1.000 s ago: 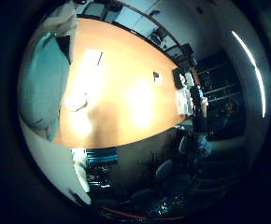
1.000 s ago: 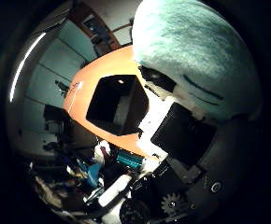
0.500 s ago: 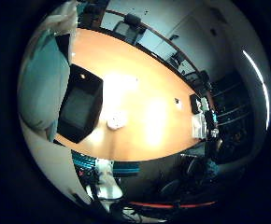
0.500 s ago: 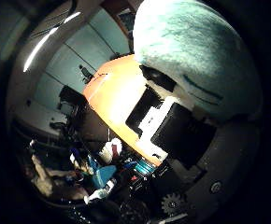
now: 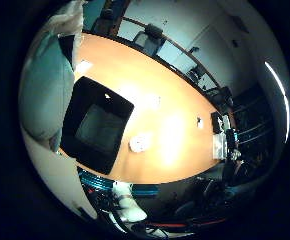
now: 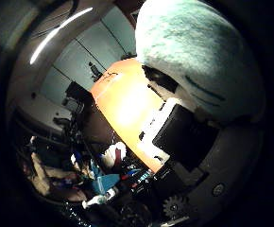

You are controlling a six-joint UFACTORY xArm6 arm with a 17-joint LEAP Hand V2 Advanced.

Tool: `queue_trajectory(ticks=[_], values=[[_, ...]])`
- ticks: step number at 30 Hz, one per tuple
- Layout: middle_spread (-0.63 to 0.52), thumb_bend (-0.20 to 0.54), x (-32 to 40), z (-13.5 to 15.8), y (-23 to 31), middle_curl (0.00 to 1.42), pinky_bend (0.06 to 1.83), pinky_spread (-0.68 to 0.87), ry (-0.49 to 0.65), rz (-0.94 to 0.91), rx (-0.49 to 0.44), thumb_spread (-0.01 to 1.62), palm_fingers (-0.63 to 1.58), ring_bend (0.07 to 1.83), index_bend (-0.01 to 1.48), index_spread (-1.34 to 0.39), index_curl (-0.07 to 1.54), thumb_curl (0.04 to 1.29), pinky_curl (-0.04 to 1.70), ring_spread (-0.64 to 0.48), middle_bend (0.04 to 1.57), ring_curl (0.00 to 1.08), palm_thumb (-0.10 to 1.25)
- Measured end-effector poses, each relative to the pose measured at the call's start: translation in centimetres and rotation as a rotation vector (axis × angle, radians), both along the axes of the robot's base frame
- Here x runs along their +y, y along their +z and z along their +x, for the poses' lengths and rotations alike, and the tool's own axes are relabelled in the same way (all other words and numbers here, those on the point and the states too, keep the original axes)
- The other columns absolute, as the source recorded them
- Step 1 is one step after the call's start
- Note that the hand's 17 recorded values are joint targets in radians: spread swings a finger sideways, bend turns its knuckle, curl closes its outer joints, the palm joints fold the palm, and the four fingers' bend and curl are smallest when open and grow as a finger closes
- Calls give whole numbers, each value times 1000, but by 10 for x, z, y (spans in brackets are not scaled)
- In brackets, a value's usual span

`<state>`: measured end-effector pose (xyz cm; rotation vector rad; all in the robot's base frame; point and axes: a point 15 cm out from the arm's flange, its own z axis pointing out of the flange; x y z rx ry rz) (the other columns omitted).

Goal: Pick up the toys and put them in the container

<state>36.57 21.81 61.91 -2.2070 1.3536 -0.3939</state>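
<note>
A soft, fuzzy, pale teal toy is held tight against the palm by the curled hand, above the orange table. A black square container is seen on the table.

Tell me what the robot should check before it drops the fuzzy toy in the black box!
1. Toy held: the pale teal plush toy fills the view close against the hand, fingers around it. Ok.
2. Container found: the black container sits on the orange table. Ok.
3. Container open with room inside. Ok.
4. Hand right above the container: it looks off to one side. Not ok.
5. Small white object lies on the table beside the container, not inside. Cannot tell whether it is a toy.
</note>
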Motion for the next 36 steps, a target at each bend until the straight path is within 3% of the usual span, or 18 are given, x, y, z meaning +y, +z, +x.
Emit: queue_trajectory(ticks=[2, 3, 5, 8, 12, 15, 29, 36], values=[[-180, -43, 0, 3, 1, 777, 998, -323, 0, 5, -11, 1216, 801, 1218, 617, -309, 916, 493, 970, -251, 1094, 779, 732], [-197, -42, -1, 3, -1, 735, 930, -300, 3, -1, -4, 1231, 471, 1163, 541, -337, 881, 452, 960, -250, 965, 759, 666], [-197, -33, -3, 4, -3, 653, 787, -152, 2, -8, -3, 1235, 232, 995, 504, -405, 773, 398, 902, -232, 816, 657, 596], [-137, -35, -3, 5, -5, 547, 699, 135, 3, -15, 2, 1212, 57, 784, 453, -445, 657, 334, 826, -92, 632, 543, 496], [-62, -29, -3, 5, -26, 431, 624, 408, 19, -46, 34, 1161, 33, 598, 331, -460, 511, 284, 688, 109, 446, 414, 407], [-33, -27, -3, 5, -29, 381, 594, 498, 30, -55, 35, 1133, 77, 507, 251, -463, 441, 268, 615, 158, 358, 350, 381], [-17, -22, -58, 10, -39, 325, 459, 529, -39, -108, 80, 1105, 206, 364, 172, -439, 329, 256, 425, 180, 196, 249, 365], [-17, -22, -136, 12, -68, 325, 429, 508, -135, -161, 127, 1104, 239, 345, 169, -421, 309, 255, 373, 181, 194, 238, 365]])
